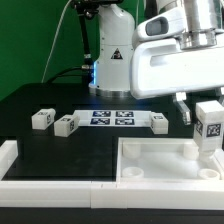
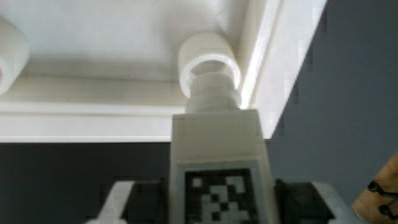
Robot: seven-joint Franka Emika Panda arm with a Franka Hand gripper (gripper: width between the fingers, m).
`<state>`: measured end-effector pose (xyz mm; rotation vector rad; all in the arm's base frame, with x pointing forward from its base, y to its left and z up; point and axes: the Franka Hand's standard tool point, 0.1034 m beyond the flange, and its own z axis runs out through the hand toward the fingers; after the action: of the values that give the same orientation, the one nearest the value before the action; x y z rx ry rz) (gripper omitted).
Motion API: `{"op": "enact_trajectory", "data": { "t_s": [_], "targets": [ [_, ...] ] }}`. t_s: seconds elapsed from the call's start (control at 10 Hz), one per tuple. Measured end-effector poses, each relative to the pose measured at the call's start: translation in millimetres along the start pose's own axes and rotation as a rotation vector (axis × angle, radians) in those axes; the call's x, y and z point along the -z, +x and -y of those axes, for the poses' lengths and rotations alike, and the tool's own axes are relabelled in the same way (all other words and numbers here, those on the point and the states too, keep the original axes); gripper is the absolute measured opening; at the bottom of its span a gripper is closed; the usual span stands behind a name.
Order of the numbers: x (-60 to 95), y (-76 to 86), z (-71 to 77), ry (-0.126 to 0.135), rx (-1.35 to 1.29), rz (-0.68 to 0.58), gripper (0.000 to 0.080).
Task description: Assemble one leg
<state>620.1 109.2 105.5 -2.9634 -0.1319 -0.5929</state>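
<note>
- Exterior view: the claw (image 1: 206, 108) is closed on the leg (image 1: 209, 128), gripping it near its top, upright, with the tag face towards the camera.
- The leg hangs at the exterior view's right, over the near right corner of the white tray part (image 1: 150, 165). Whether its lower end touches the part cannot be told from here.
- The other legs (image 1: 65, 124) lie loose on the black desk (image 1: 30, 100), two left of the marker board (image 1: 112, 118) and one just right of it.
- Wrist view: the claw (image 2: 217, 205) pinches the leg (image 2: 217, 150) from both sides, and the leg's narrow tip points at the corner socket (image 2: 214, 68) of the tray part (image 2: 107, 120).
- The step in hand looks like seating the leg in that socket. To do it well, keep the leg plumb and centre the tip on the hole before lowering. Go down slowly and keep the grip firm, so the block does not tilt or catch on the rim.
- Labels: only black-and-white square tags show, on the legs and the marker board, and a triangular warning sticker on the robot's base. No brand or readable writing appears.
</note>
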Motion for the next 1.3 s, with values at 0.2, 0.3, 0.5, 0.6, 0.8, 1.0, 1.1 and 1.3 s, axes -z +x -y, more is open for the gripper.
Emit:
{"op": "enact_trajectory", "data": {
  "t_s": [0.2,0.3,0.5,0.6,0.8,1.0,1.1,1.3],
  "targets": [
    [-8.6,-4.5,-0.9,0.000,-0.003,0.012,0.0290],
    [-15.4,-5.5,0.6,0.002,-0.003,0.017,0.0290],
    [-23.8,-1.7,0.0,0.003,-0.004,0.012,0.0290],
    [-26.2,-3.8,-1.4,0.002,-0.006,0.016,0.0290],
    [-30.4,-7.0,-0.8,0.001,-0.006,0.015,0.0290],
    [-31.3,-7.6,2.6,-0.004,-0.013,-0.026,0.0290],
    [-30.6,-9.7,3.0,-0.012,-0.027,-0.059,0.0290],
    [-30.2,-10.3,2.5,-0.016,-0.026,-0.071,0.0291]
  ]
}}
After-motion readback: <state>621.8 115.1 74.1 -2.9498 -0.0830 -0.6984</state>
